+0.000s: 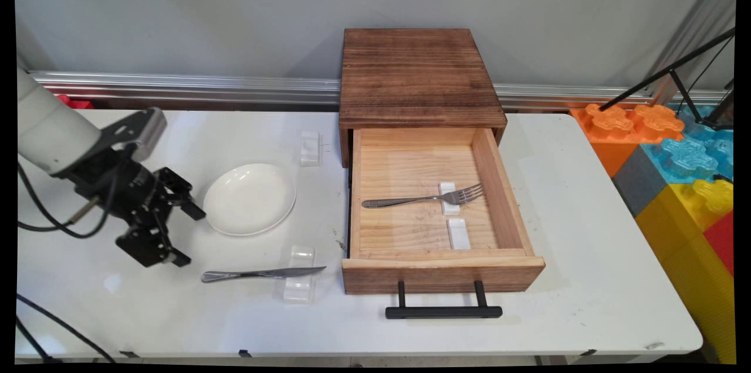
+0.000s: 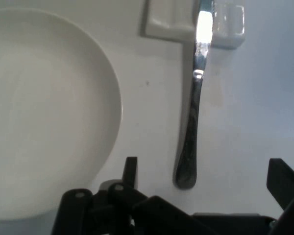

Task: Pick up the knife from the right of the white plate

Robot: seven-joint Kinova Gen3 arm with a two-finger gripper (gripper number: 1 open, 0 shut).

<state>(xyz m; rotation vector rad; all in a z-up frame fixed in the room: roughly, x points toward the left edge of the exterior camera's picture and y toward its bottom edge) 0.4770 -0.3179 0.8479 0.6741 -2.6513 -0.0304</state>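
Robot lab, foam blocks (image 1: 675,150), tripod (image 1: 675,77)

No lettering, label, brand, number or sign can be read on anything in either view.

Main view looks down across the desk (image 1: 410,326) toward the wall; hand view looks closely down, sharing plate (image 1: 249,199) (image 2: 44,112) and knife (image 1: 264,273) (image 2: 193,107) before the tool (image 1: 186,235) (image 2: 206,178).
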